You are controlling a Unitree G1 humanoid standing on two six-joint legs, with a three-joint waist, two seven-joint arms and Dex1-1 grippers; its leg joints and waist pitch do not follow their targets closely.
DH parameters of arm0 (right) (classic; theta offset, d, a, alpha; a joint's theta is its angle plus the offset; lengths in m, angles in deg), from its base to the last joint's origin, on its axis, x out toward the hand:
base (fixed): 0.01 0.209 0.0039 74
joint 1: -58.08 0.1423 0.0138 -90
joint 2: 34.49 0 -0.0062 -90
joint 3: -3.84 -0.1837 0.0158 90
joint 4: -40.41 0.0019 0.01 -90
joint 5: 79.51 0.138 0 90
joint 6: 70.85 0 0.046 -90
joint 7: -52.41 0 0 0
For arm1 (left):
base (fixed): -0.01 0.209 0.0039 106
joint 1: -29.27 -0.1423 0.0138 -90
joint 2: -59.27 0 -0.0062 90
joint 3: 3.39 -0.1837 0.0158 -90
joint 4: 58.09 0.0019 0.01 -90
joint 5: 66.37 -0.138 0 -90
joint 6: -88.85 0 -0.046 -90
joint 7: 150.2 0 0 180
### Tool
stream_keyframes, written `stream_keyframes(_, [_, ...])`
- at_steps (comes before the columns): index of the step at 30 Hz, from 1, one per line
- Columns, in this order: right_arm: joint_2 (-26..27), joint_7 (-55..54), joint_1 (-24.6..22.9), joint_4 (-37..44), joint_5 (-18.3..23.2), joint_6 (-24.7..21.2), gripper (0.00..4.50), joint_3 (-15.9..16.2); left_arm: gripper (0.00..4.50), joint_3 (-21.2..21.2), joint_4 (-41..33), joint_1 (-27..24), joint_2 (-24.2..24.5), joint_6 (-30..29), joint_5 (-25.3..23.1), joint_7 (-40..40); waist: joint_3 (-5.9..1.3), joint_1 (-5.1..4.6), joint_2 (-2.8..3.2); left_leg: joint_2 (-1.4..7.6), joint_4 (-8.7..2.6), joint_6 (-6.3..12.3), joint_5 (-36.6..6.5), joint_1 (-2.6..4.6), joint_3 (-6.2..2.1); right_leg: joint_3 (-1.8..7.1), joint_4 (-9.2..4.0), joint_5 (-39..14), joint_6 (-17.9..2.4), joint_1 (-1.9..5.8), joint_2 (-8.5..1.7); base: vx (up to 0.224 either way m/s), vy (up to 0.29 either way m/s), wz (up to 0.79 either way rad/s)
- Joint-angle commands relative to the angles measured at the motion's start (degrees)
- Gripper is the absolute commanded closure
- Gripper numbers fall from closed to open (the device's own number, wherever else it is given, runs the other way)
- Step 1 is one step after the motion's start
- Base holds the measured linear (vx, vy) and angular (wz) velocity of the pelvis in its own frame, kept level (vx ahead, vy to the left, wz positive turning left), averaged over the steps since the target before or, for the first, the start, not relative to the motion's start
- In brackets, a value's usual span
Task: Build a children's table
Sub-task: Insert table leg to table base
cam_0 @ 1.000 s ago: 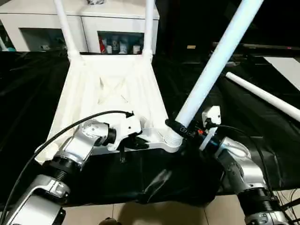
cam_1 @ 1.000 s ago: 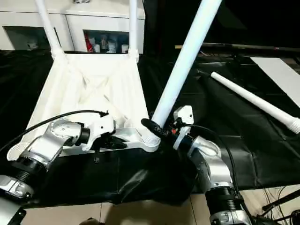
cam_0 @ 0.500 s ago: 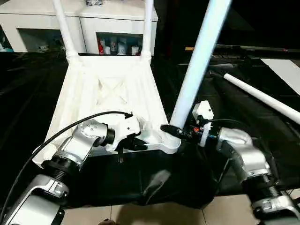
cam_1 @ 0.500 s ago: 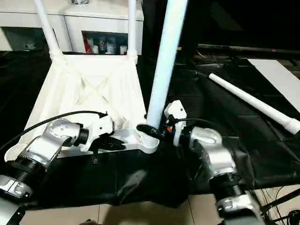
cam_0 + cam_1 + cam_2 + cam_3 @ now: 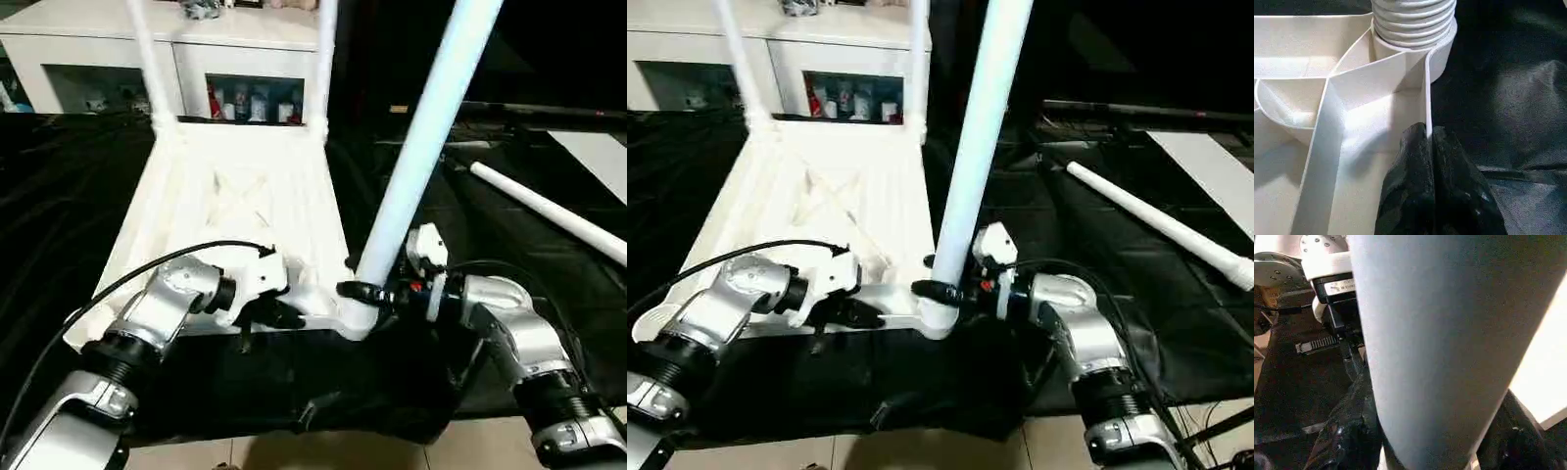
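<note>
Nearest the robot, the black cloth (image 5: 392,382) is hanging over the front edge of the work surface. Right behind that drape, the top (image 5: 235,211) is lying upside down with its ribbed underside facing up, stretching away from the robot toward the cabinet (image 5: 98,59).

The left gripper (image 5: 1427,142) is pinching the thin rib wall at the near edge of the top, fingers (image 5: 1410,196) clenched tight on it, just beside the near right corner socket (image 5: 1442,54). You can see the threaded end of a leg sitting in that socket.

The right gripper (image 5: 358,292) is wrapping around that same leg (image 5: 426,137) just above the socket, jaws grasping it from the right side. The leg's long axis is running up out of the socket and leaning away and a bit to the right, with its upper end going out of the top of the head views. So not quite upright.

Further right, a loose leg (image 5: 549,211) is lying flat on the cloth, well apart from the top, its long axis running from far-left to near-right, and its ridged end is pointing near-right.

At the far edge of the top, two more legs are standing in the far corners, left one (image 5: 152,59) and right one (image 5: 323,59), both pointing pretty much straight up in front of the cabinet.
</note>
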Motion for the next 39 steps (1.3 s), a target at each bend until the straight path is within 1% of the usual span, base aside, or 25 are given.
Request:
stream_keyframes(1, [-0.4,0.0,-3.4,-7.1,-4.0,-2.1,2.64,4.3,4.50,0.1,-1.8,1.3,-0.8,1.5,1.5,-0.4,-2.30,-0.62,0.68,2.15,-4.42,-0.97,-20.8,1.09,-1.31,2.70,-5.01,-18.7,-10.5,0.92,-3.49,0.000,0.000,0.00])
stream_keyframes(5, [2.0,-7.1,-2.1,-11.6,-6.3,1.3,2.64,2.4,4.50,1.2,-1.1,1.4,-1.2,0.5,0.2,-3.8,-2.02,-0.87,0.63,2.12,-4.56,-1.72,-23.7,1.21,-1.54,2.61,-5.44,-23.1,-9.6,0.59,-3.55,0.000,0.000,0.00])
stream_keyframes(8, [4.4,-19.2,0.4,-17.6,-9.3,3.6,2.64,0.2,4.50,2.6,0.4,2.0,-1.9,-2.8,-1.6,-9.7,-1.57,-1.80,0.73,1.94,-4.58,-3.21,-28.4,1.53,-2.07,2.23,-6.33,-32.3,-6.9,-0.03,-3.79,-0.035,-0.001,-0.03])
stream_keyframes(10, [5.8,-25.3,1.9,-20.6,-9.7,3.5,2.65,-1.2,4.50,3.8,0.4,2.3,-3.1,-6.1,-1.3,-12.2,-1.10,-3.26,1.07,1.52,-4.18,-3.94,-34.2,2.45,-2.93,0.67,-7.96,-41.1,-3.3,-0.55,-3.68,-0.078,0.014,-0.10])
stream_keyframes(12, [6.7,-29.3,3.0,-22.7,-9.5,3.0,2.65,-2.3,4.50,4.3,-0.1,2.4,-3.8,-8.8,-1.3,-14.1,-1.21,-4.48,1.70,1.71,-4.57,-3.99,-36.9,2.14,-3.82,-0.60,-8.36,-39.9,-3.0,0.41,-3.75,-0.072,0.032,-0.15])
stream_keyframes(14, [7.7,-34.4,4.5,-25.4,-9.3,2.2,2.65,-3.5,4.50,5.4,-0.7,2.8,-5.6,-13.3,-1.4,-18.0,-1.15,-5.67,2.90,2.60,-6.76,-4.87,-43.7,0.89,-5.20,-2.24,-7.04,-30.5,-4.5,2.75,-3.17,-0.047,0.058,-0.25])
stream_keyframes(15, [8.9,-40.4,6.3,-28.6,-8.8,1.0,2.65,-5.0,4.50,7.2,-1.6,3.2,-8.3,-19.3,-1.5,-23.8,-0.91,-6.21,2.77,2.85,-7.26,-5.16,-45.7,0.90,-5.17,-2.18,-6.35,-27.1,-5.8,2.77,-3.27,-0.046,0.047,-0.19])
stream_keyframes(16, [10.2,-45.2,8.1,-31.1,-7.8,-0.2,2.65,-6.4,4.50,7.9,-3.7,3.1,-10.9,-24.0,-1.3,-26.6,-0.58,-6.14,2.81,2.53,-6.99,-5.09,-47.3,1.94,-4.64,-2.53,-7.17,-29.1,-5.9,1.75,-3.02,-0.061,0.016,-0.04])
stream_keyframes(17, [10.2,-45.2,8.1,-31.1,-7.8,-0.2,2.65,-6.4,4.50,7.9,-3.7,3.1,-10.9,-24.0,-1.3,-26.6,-0.58,-6.14,2.81,2.53,-6.99,-5.09,-47.3,1.94,-4.64,-2.53,-7.17,-29.1,-5.9,1.75,-3.02,-0.061,0.016,-0.04])
stream_keyframes(18, [10.7,-46.8,8.6,-31.9,-7.5,-0.6,2.65,-6.9,4.50,8.1,-4.5,3.0,-11.7,-25.4,-1.1,-27.3,0.02,-7.07,2.75,1.71,-5.66,-4.14,-48.0,3.59,-4.16,-4.74,-9.90,-36.3,-3.5,0.49,-2.83,-0.066,-0.006,0.02])
stream_keyframes(19, [11.6,-48.8,10.1,-33.8,-7.5,-0.6,2.65,-7.0,4.50,7.3,-6.4,2.8,-13.1,-27.5,-1.3,-28.1,0.14,-7.05,3.64,2.88,-8.43,-4.05,-50.7,0.30,-4.23,-5.62,-5.76,-32.1,-2.9,4.26,-2.06,-0.092,-0.008,-0.08])
stream_keyframes(20, [11.6,-48.9,10.1,-33.9,-7.5,-0.6,2.65,-7.0,4.50,7.3,-6.4,2.8,-13.1,-27.5,-1.3,-28.2,0.78,-4.67,4.84,4.36,-14.24,-5.25,-56.7,-5.73,-2.91,-4.99,5.84,-23.3,-4.4,9.15,-0.60,-0.092,-0.008,-0.08])
stream_keyframes(21, [12.6,-50.8,11.6,-35.3,-7.3,-0.7,2.65,-7.4,4.50,6.5,-7.5,2.8,-14.2,-27.8,-2.1,-29.4,-0.36,1.16,3.99,2.97,-13.09,-3.09,-52.2,-6.76,1.96,-2.19,7.97,-16.8,-2.7,8.20,0.87,-0.075,-0.016,0.04])
stream_keyframes(22, [13.1,-51.6,12.3,-36.0,-7.3,-0.5,2.65,-7.5,4.50,6.5,-7.7,2.9,-14.8,-28.2,-2.2,-30.0,-1.63,-1.44,1.25,2.12,-10.28,-1.49,-39.9,-3.03,1.66,2.31,7.33,-27.9,-1.1,6.45,-0.81,0.037,-0.143,0.02])
stream_keyframes(23, [13.3,-51.9,12.5,-36.3,-7.3,-0.4,2.65,-7.6,4.50,6.5,-7.7,2.9,-15.0,-28.4,-2.3,-30.3,-0.02,-1.32,-0.49,0.46,8.31,-1.57,-16.1,5.29,-2.82,6.17,-11.22,-67.1,-1.6,-5.89,-12.63,0.037,-0.143,0.02])
stream_keyframes(24, [13.9,-52.9,13.5,-37.4,-7.7,0.0,2.65,-7.7,4.50,6.5,-6.8,3.5,-15.4,-28.0,-2.9,-31.3,-1.35,-1.60,-0.78,-2.44,7.89,0.08,-4.8,-4.35,-7.39,7.32,-6.37,-59.2,-3.4,3.67,-10.10,0.120,-0.143,-0.41])
stream_keyframes(25, [14.3,-53.0,14.0,-37.7,-7.6,0.2,2.65,-7.7,4.50,6.6,-6.1,3.8,-15.4,-27.6,-3.1,-31.7,-1.83,-1.05,0.41,-0.09,0.31,-2.91,-1.5,-5.80,-6.63,3.57,-1.95,-27.4,-6.8,5.19,-5.30,0.099,-0.013,-0.38])
stream_keyframes(26, [14.5,-53.1,14.2,-37.9,-7.6,0.3,2.65,-7.7,4.50,6.6,-5.8,3.9,-15.3,-27.6,-3.2,-31.9,-2.85,-1.14,1.39,0.34,-0.82,-3.66,0.8,-2.32,-5.94,2.17,-0.79,-12.2,-8.6,3.35,-2.74,0.099,-0.013,-0.38])
stream_keyframes(27, [14.7,-53.2,14.6,-38.3,-7.7,0.6,2.65,-7.5,4.50,6.4,-5.1,4.2,-14.9,-27.0,-3.7,-32.6,-2.97,-2.26,2.25,1.56,-1.44,-0.42,0.2,1.38,-5.69,1.83,-0.27,3.2,-12.9,1.52,-2.20,0.000,0.000,0.00])
stream_keyframes(29, [15.0,-53.3,15.2,-39.1,-7.9,1.1,2.65,-7.4,4.50,6.5,-5.1,4.3,-14.6,-27.6,-3.7,-33.2,-3.09,-3.16,2.40,1.81,-2.31,1.42,1.0,-0.46,-5.31,1.75,-0.02,10.9,-15.2,3.49,-2.45,0.000,0.000,0.00])
stream_keyframes(30, [15.2,-53.1,15.7,-39.7,-8.1,1.6,2.65,-7.4,4.50,6.6,-5.2,4.4,-14.2,-27.9,-3.7,-33.8,-2.71,-3.11,2.30,1.61,-3.15,1.75,-5.2,-0.67,-4.39,1.79,-1.43,7.6,-15.8,3.92,-3.03,0.000,0.000,0.00])
stream_keyframes(32, [15.3,-53.2,16.0,-40.2,-8.1,1.9,2.65,-7.4,4.50,6.6,-5.5,4.4,-14.0,-28.4,-3.7,-34.4,-2.23,-2.87,2.09,1.78,-3.74,0.23,-12.8,0.11,-3.70,2.06,-2.85,-2.5,-15.2,3.61,-3.31,0.000,0.000,0.00])
stream_keyframes(34, [15.2,-52.4,16.3,-40.8,-8.8,2.5,2.65,-7.0,4.50,6.9,-5.8,4.3,-13.8,-29.0,-3.6,-34.5,-1.97,-2.89,1.76,1.78,-4.22,-0.96,-15.4,0.01,-3.54,2.21,-3.57,-10.7,-13.5,3.69,-3.32,0.000,0.000,0.00])
stream_keyframes(37, [15.2,-51.9,16.6,-41.4,-9.6,3.0,2.65,-6.9,4.50,7.0,-5.8,4.2,-13.6,-28.9,-3.7,-34.5,-2.11,-2.86,1.72,1.84,-4.51,-1.24,-13.9,-0.10,-3.33,2.39,-4.00,-12.6,-11.7,3.66,-3.33,0.000,0.000,0.00])
stream_keyframes(39, [15.2,-51.6,16.7,-41.6,-10.0,3.1,2.65,-6.8,4.50,7.0,-5.7,4.2,-13.5,-28.6,-3.7,-34.4,-2.04,-2.87,1.59,1.86,-4.60,-1.12,-11.8,-0.21,-3.18,2.67,-3.75,-9.7,-11.3,3.58,-3.12,0.000,0.000,0.00])
